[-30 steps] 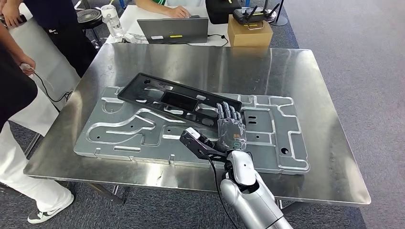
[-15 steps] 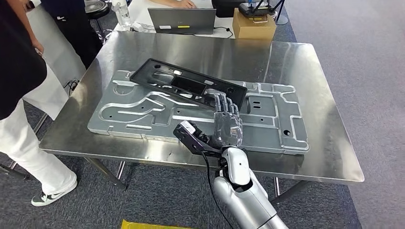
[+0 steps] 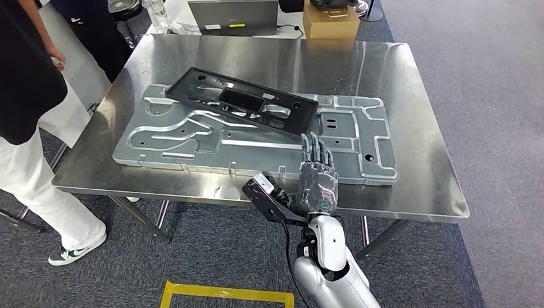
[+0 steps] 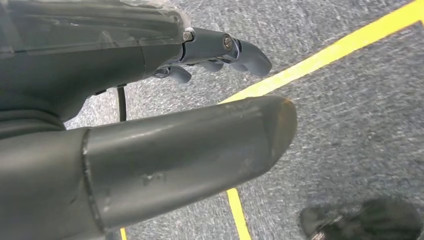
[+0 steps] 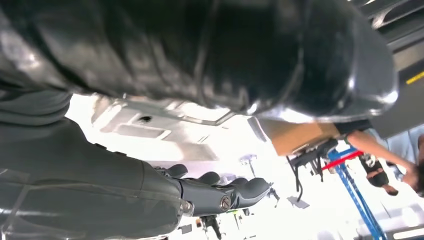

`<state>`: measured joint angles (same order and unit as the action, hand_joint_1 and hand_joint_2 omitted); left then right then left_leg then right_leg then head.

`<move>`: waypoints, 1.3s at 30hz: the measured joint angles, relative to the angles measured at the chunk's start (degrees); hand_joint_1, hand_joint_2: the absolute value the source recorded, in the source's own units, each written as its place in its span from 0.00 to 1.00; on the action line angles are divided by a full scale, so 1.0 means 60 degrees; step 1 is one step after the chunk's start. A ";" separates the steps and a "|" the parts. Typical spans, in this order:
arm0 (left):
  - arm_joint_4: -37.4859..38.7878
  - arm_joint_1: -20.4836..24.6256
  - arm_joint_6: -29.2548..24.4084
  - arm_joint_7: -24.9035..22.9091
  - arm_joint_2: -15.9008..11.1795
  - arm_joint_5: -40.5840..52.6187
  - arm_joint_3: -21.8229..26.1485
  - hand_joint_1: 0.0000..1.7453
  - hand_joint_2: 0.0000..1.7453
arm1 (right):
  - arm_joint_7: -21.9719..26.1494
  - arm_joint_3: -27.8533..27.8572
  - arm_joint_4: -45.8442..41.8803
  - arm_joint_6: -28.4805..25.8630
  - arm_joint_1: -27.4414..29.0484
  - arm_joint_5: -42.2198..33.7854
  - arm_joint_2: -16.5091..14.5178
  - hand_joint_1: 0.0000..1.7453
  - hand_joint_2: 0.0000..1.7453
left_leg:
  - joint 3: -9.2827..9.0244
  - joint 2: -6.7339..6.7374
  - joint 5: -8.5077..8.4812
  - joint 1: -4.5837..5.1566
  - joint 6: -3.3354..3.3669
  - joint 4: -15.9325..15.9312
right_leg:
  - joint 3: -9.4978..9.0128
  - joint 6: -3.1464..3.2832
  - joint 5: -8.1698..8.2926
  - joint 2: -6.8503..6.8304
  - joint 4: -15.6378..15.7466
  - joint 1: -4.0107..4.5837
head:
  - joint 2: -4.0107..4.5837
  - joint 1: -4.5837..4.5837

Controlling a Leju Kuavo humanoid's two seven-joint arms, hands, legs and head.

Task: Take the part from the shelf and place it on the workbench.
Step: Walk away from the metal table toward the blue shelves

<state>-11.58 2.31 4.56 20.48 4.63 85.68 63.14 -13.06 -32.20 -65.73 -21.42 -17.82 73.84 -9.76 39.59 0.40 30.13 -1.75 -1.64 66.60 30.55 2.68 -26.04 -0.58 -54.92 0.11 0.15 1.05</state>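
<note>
The black frame-shaped part [image 3: 240, 101] lies flat on a big silver stamped plate [image 3: 192, 131] on the steel workbench [image 3: 417, 135]. My right hand [image 3: 317, 179] is raised in front of the bench's near edge, with straight, spread fingers [image 3: 314, 151] over the plate's near rim. It holds nothing and is clear of the black part. In the right wrist view the right hand [image 5: 150, 195] has nothing between thumb and fingers. My left hand [image 4: 150, 115] hangs over the grey floor, its fingers [image 4: 230, 50] apart from the thumb, empty.
A person in a black top and white trousers [image 3: 25, 96] stands at the bench's left corner. A laptop [image 3: 234, 14] and a cardboard box [image 3: 330, 20] sit on the table behind. Yellow tape [image 3: 224, 294] marks the floor near my feet.
The whole view has shifted as I step back from the bench. My right hand, which lay by the black part's end, is now back at the bench's near edge. The part stays put.
</note>
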 joint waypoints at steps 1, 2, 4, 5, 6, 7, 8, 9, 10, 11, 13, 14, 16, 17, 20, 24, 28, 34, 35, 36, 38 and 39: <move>0.0000 -0.0005 -0.0018 -0.0007 0.0001 -0.0016 0.0014 0.00 0.00 | 0.0002 0.0006 -0.0185 -0.0101 0.0200 0.0001 0.0036 0.00 0.00 | 0.0171 -0.0005 0.0297 -0.0001 -0.0028 0.0633 | 0.0089 0.0001 0.0018 -0.0013 -0.0061 0.0001 | 0.0000 -0.0003; 0.0000 -0.0014 -0.0032 -0.0010 0.0004 -0.0033 0.0031 0.00 0.00 | 0.0010 0.0029 -0.0379 -0.0247 0.0446 -0.0005 0.0071 0.00 0.00 | 0.0222 -0.0006 0.0431 -0.0007 -0.0060 0.1028 | 0.0178 0.0001 0.0025 -0.0030 -0.0140 -0.0003 | 0.0000 -0.0004; 0.0000 -0.0039 -0.0055 -0.0011 0.0014 -0.0065 0.0083 0.00 0.00 | 0.0058 0.0129 -0.0811 -0.0640 0.1022 -0.0032 0.0134 0.00 0.00 | -0.0199 -0.0002 0.0191 -0.0037 -0.0116 0.0717 | 0.0359 -0.0023 0.0012 -0.0046 -0.0342 -0.0042 | 0.0000 -0.0004; 0.0000 -0.0049 -0.0073 -0.0011 0.0021 -0.0083 0.0119 0.00 0.00 | 0.0101 0.0208 -0.1052 -0.0860 0.1339 -0.0060 0.0160 0.00 0.00 | -0.0605 -0.0004 -0.0035 -0.0063 -0.0144 0.0098 | 0.0455 -0.0059 -0.0012 -0.0043 -0.0470 -0.0069 | 0.0000 -0.0004; 0.0000 -0.0054 -0.0098 -0.0011 0.0034 -0.0106 0.0158 0.00 0.00 | 0.0154 0.0300 -0.1299 -0.1081 0.1655 -0.0100 0.0185 0.00 0.00 | -0.1000 -0.0026 -0.0175 -0.0063 -0.0161 -0.0498 | 0.0564 -0.0110 -0.0040 -0.0033 -0.0598 -0.0077 | 0.0000 -0.0006; 0.0000 -0.0056 -0.0136 -0.0011 0.0047 -0.0130 0.0197 0.00 0.00 | 0.0209 0.0401 -0.1553 -0.1299 0.1989 -0.0149 0.0207 0.00 0.00 | -0.1264 -0.0058 -0.0249 -0.0052 -0.0141 -0.0944 | 0.0659 -0.0166 -0.0058 -0.0024 -0.0719 -0.0074 | 0.0000 -0.0005; 0.0000 -0.0064 -0.0172 -0.0015 0.0066 -0.0154 0.0235 0.00 0.00 | 0.0251 0.0509 -0.1810 -0.1528 0.2351 -0.0206 0.0226 0.00 0.00 | -0.1388 -0.0089 -0.0238 -0.0033 -0.0113 -0.1170 | 0.0729 -0.0223 -0.0062 -0.0016 -0.0815 -0.0059 | 0.0000 -0.0002; 0.0000 -0.0079 -0.0208 -0.0018 0.0087 -0.0174 0.0273 0.00 0.00 | 0.0281 0.0630 -0.2061 -0.1772 0.2716 -0.0265 0.0259 0.00 0.00 | -0.1401 -0.0117 -0.0208 0.0002 -0.0067 -0.1185 | 0.0772 -0.0279 -0.0040 -0.0013 -0.0865 -0.0038 | 0.0000 0.0001; 0.0000 -0.0101 -0.0239 -0.0022 0.0106 -0.0190 0.0320 0.00 0.00 | 0.0308 0.0758 -0.2291 -0.2022 0.3077 -0.0331 0.0292 0.00 0.00 | -0.1356 -0.0121 -0.0240 0.0007 0.0000 -0.1183 | 0.0787 -0.0332 -0.0005 -0.0012 -0.0888 -0.0032 | 0.0000 0.0006; 0.0000 -0.0119 -0.0257 -0.0025 0.0140 -0.0203 0.0374 0.00 0.00 | 0.0345 0.0898 -0.2498 -0.2279 0.3422 -0.0406 0.0331 0.00 0.00 | -0.1316 -0.0092 -0.0280 -0.0003 0.0071 -0.1192 | 0.0809 -0.0386 -0.0024 -0.0008 -0.0918 -0.0043 | 0.0000 0.0006; 0.0000 -0.0138 -0.0291 -0.0025 0.0192 -0.0215 0.0460 0.00 0.00 | 0.0437 0.1179 -0.2830 -0.2679 0.4001 -0.0535 0.0394 0.00 0.00 | -0.1181 -0.0035 -0.0410 -0.0023 0.0286 -0.1228 | 0.0934 -0.0487 -0.0418 0.0015 -0.1187 -0.0075 | 0.0000 0.0015; 0.0000 -0.0140 -0.0309 -0.0025 0.0215 -0.0216 0.0490 0.00 0.00 | 0.0484 0.1303 -0.2960 -0.2794 0.4239 -0.0587 0.0415 0.00 0.00 | -0.1079 0.0002 -0.0490 -0.0023 0.0386 -0.1241 | 0.1055 -0.0535 -0.0856 0.0032 -0.1584 -0.0093 | 0.0000 0.0017; 0.0000 -0.0143 -0.0342 -0.0024 0.0239 -0.0216 0.0539 0.00 0.00 | 0.0557 0.1496 -0.3135 -0.2891 0.4587 -0.0670 0.0437 0.00 0.00 | -0.0852 0.0050 -0.0658 0.0010 0.0497 -0.1238 | 0.1291 -0.0603 -0.1729 0.0055 -0.2685 -0.0106 | 0.0000 0.0020; 0.0000 -0.0140 -0.0354 -0.0023 0.0252 -0.0215 0.0574 0.00 0.00 | 0.0614 0.1592 -0.3202 -0.2924 0.4742 -0.0725 0.0444 0.00 0.00 | -0.0727 0.0075 -0.0752 0.0031 0.0517 -0.1234 | 0.1337 -0.0619 -0.1984 0.0058 -0.3203 -0.0113 | 0.0000 0.0019; 0.0000 -0.0124 -0.0376 -0.0019 0.0281 -0.0204 0.0676 0.00 0.00 | 0.1012 0.1948 -0.3358 -0.2995 0.5165 -0.0912 0.0377 0.00 0.00 | -0.0394 0.0099 -0.1020 0.0080 0.0508 -0.1218 | 0.0663 -0.0535 -0.1449 0.0058 -0.3034 -0.0110 | 0.0000 0.0018; -0.0002 -0.0146 -0.0430 0.0030 0.0399 -0.0148 0.0810 0.00 0.00 | 0.2695 0.3163 -0.3781 -0.3069 0.5895 -0.1399 -0.0359 0.00 0.00 | -0.0229 0.0057 -0.1410 0.0100 0.0368 -0.1275 | -0.1306 -0.0297 -0.1305 0.0054 -0.0309 0.0035 | 0.0000 0.0013; -0.0004 -0.0211 -0.0466 0.0062 0.0448 -0.0114 0.0977 0.00 0.00 | 0.3353 0.4696 -0.4043 -0.3124 0.6432 -0.2525 -0.1029 0.00 0.00 | -0.0136 0.0030 -0.1378 0.0081 0.0138 -0.1354 | -0.1139 -0.0159 -0.0917 0.0016 0.0112 0.0014 | 0.0000 0.0015; -0.0020 -0.0233 -0.0513 0.0112 0.0482 -0.0078 0.1171 0.00 0.00 | 0.3982 0.6362 -0.3843 -0.3125 0.6882 -0.3886 -0.1442 0.00 0.00 | -0.0036 0.0007 0.0278 0.0078 0.0041 0.1413 | 0.0137 -0.0026 -0.0171 -0.0027 -0.0251 0.0047 | 0.0000 0.0007; -0.0023 -0.0229 -0.0527 0.0128 0.0488 -0.0086 0.1192 0.00 0.00 | 0.4110 0.6609 -0.3672 -0.3125 0.6920 -0.4060 -0.1475 0.00 0.00 | -0.0338 0.0005 -0.0038 0.0079 0.0055 0.1338 | 0.0380 -0.0046 -0.0082 -0.0031 -0.0373 0.0052 | 0.0000 0.0007; -0.0025 -0.0223 -0.0542 0.0141 0.0498 -0.0101 0.1217 0.00 0.00 | 0.4195 0.6883 -0.3419 -0.3125 0.6940 -0.4239 -0.1506 0.00 0.00 | -0.0816 -0.0003 -0.0229 0.0082 0.0091 0.0929 | 0.0594 -0.0071 -0.0001 -0.0034 -0.0497 0.0054 | 0.0000 0.0006; -0.0035 -0.0198 -0.0570 0.0158 0.0525 -0.0136 0.1285 0.00 0.00 | 0.4233 0.7424 -0.2758 -0.3125 0.6958 -0.4559 -0.1569 0.00 0.00 | -0.2029 -0.0022 0.0058 0.0123 0.0190 -0.0606 | 0.0908 -0.0145 0.0142 -0.0041 -0.0733 0.0081 | 0.0000 0.0007; -0.0040 -0.0185 -0.0579 0.0163 0.0541 -0.0150 0.1323 0.00 0.00 | 0.4231 0.7650 -0.2426 -0.3125 0.6964 -0.4664 -0.1599 0.00 0.00 | -0.2450 -0.0033 0.0323 0.0153 0.0254 -0.1243 | 0.1002 -0.0189 0.0231 -0.0049 -0.0801 0.0084 | 0.0000 0.0008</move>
<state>-11.82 1.19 1.08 21.46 7.87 84.78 71.08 12.33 13.70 -80.28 -40.17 23.96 45.86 -19.36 24.89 0.20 32.06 -0.83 -0.12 59.14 36.57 1.54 -24.65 -0.88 -59.73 0.62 0.15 1.10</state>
